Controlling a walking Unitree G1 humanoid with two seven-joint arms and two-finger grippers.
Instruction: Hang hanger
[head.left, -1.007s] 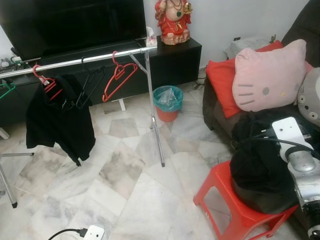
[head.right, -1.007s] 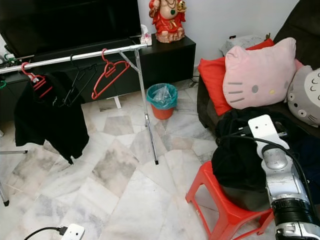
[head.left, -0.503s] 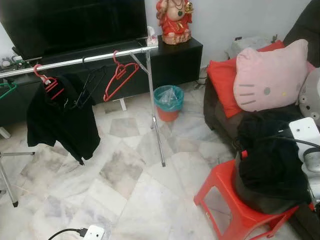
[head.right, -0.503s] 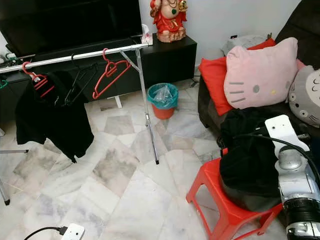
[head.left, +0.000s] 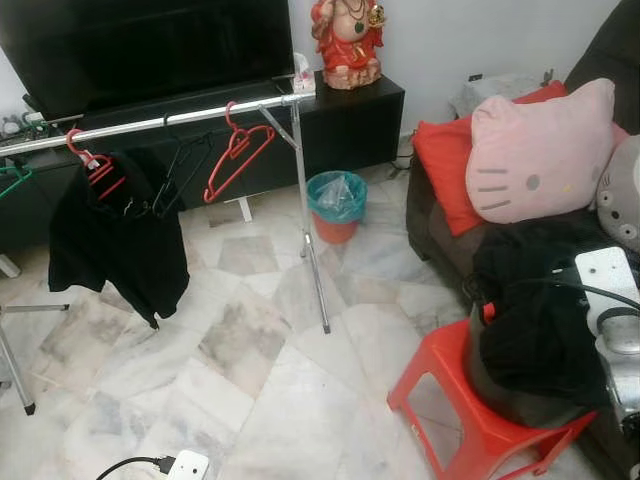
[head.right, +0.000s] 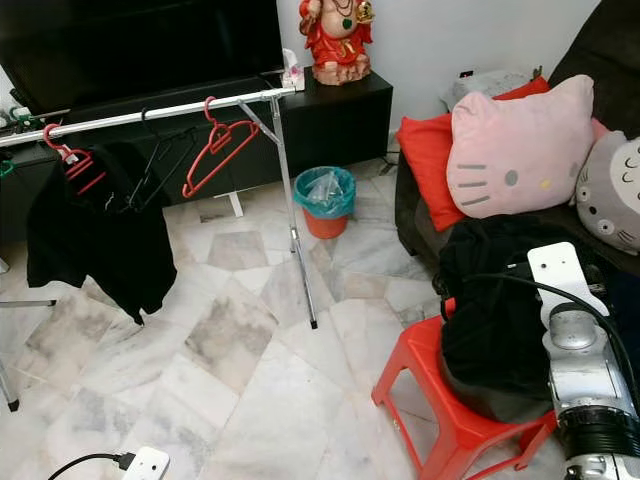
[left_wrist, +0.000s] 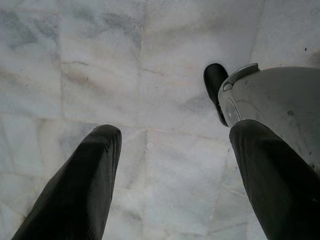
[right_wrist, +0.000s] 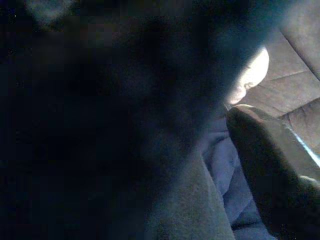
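Marble tiles (head.left: 250, 350) run pale and veined across the room, from the dark TV cabinet (head.left: 330, 130) to the sofa (head.right: 420, 220). At the right, the right arm (head.right: 575, 370) reaches into a heap of black clothes (head.right: 495, 320) piled on a red plastic stool (head.right: 450, 420). In its wrist view dark cloth lies close against the lens and one finger (right_wrist: 270, 170) shows beside it, over bluish fabric, so I cannot tell whether the right gripper is spread or closed, or whether it has anything. The left gripper (left_wrist: 175, 145) hangs over bare floor with its two black fingers spread wide and nothing between them.

Behind the stool, a red cushion (head.left: 445, 180) and a pink cat-face pillow (head.left: 540, 150) lean on the sofa. Across the room stands a silver clothes rail (head.left: 160, 122). A red hanger (head.left: 238, 155) hangs on it empty near its right end, a black hanger (head.left: 180, 170) just beside it, and further left another red hanger (head.left: 95, 170) carries a black shirt (head.left: 120, 240). A teal bin (head.left: 337, 205) sits by the rail's leg, and a red figurine (head.left: 346, 40) tops the cabinet.
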